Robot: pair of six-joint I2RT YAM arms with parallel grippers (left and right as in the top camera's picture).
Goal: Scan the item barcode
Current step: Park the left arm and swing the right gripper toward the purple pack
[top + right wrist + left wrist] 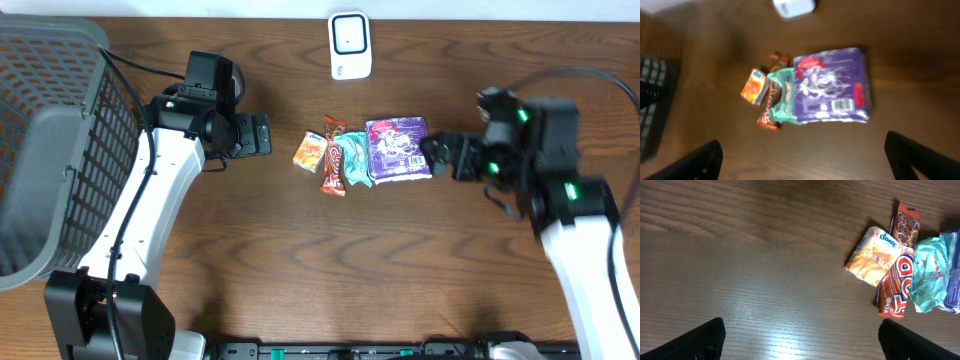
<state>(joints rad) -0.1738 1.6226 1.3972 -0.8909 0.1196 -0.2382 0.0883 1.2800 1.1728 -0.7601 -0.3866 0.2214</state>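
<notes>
We see left end effector [266, 134] and right end effector [430, 155] both spread apart, empty; purple pack [398, 148] barcode-up on counter [300, 260].

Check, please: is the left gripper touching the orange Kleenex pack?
Apart. The overhead view shows a strip of bare table between the left gripper and the orange Kleenex pack; the gripper is open.

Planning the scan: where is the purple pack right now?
Overhead view: the purple pack lies near the centre of the table, against the teal wrapper's right side, close by the right gripper.
</notes>
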